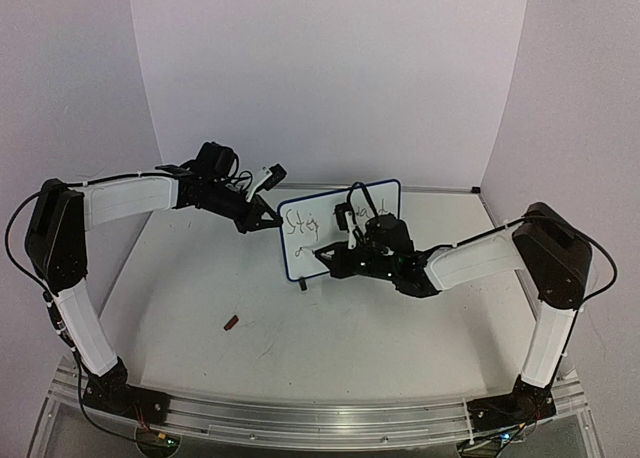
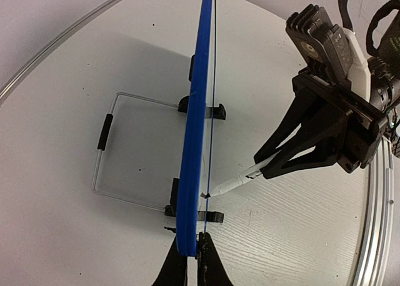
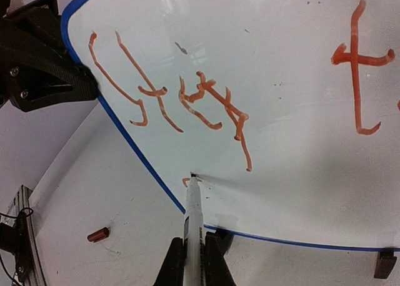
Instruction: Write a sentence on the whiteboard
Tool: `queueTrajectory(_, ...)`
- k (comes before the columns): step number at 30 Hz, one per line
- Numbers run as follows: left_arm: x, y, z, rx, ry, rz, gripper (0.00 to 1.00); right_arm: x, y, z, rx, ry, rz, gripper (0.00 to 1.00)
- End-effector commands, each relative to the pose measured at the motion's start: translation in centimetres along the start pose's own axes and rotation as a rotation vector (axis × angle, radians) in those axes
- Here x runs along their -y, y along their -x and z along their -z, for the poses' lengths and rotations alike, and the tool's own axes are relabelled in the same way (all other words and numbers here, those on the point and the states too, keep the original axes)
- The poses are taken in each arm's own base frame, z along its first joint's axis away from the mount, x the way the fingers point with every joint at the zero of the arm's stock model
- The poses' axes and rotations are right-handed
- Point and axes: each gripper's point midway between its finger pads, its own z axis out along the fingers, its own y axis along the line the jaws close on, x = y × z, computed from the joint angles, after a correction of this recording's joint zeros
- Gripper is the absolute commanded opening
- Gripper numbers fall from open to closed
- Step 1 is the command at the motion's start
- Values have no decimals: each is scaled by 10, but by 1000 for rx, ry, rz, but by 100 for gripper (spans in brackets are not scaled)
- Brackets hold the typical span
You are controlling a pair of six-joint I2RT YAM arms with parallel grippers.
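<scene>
The whiteboard (image 1: 335,223) has a blue frame and stands upright on small black feet mid-table. My left gripper (image 1: 267,220) is shut on its left edge; in the left wrist view the board (image 2: 195,111) is edge-on between the jaws (image 2: 193,239). My right gripper (image 1: 332,253) is shut on a white marker (image 3: 194,214). Its tip touches the board's lower left (image 3: 192,175), also seen in the left wrist view (image 2: 212,190). The sentence (image 3: 169,102) is orange-red handwriting: "Stay", a "t" (image 3: 356,61) further right, and a short stroke at the tip.
A small red marker cap (image 1: 231,323) lies on the table in front of the board, also in the right wrist view (image 3: 98,235). A wire stand (image 2: 103,173) props the board from behind. White backdrop walls enclose the table; an aluminium rail (image 1: 300,418) runs along the near edge.
</scene>
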Motion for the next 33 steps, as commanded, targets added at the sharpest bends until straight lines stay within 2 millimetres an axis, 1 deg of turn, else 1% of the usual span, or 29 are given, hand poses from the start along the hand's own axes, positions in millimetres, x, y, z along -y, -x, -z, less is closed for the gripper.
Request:
queueTrajectory(1, -7, -37, -9, -132, 26, 43, 0, 16, -11, -6, -14, -48, -13, 0)
queueTrajectory(10, -6, -36, -10, -132, 25, 41, 0, 29, -35, -14, -65, -71, -29, 0)
queueTrajectory(13, -7, -36, -10, -130, 26, 41, 0, 30, -40, -17, -77, -71, -33, 0)
queueTrajectory(16, -7, -36, -10, -131, 26, 41, 0, 28, -42, -21, -84, -53, -38, 0)
queueTrajectory(21, -6, -36, -10, -130, 24, 41, 0, 16, -32, -24, -64, -3, -42, 0)
queueTrajectory(24, -7, -36, -9, -130, 25, 42, 0, 7, -23, -21, -45, 35, -45, 0)
queueTrajectory(27, -7, -36, -10, -131, 26, 41, 0, -9, -10, -10, -9, 102, -51, 0)
queueTrajectory(29, -6, -36, -10, -131, 25, 41, 0, -23, 1, 2, 19, 161, -51, 0)
queueTrajectory(33, -6, -36, -10, -130, 24, 42, 0, -41, 17, 24, 56, 227, -47, 0)
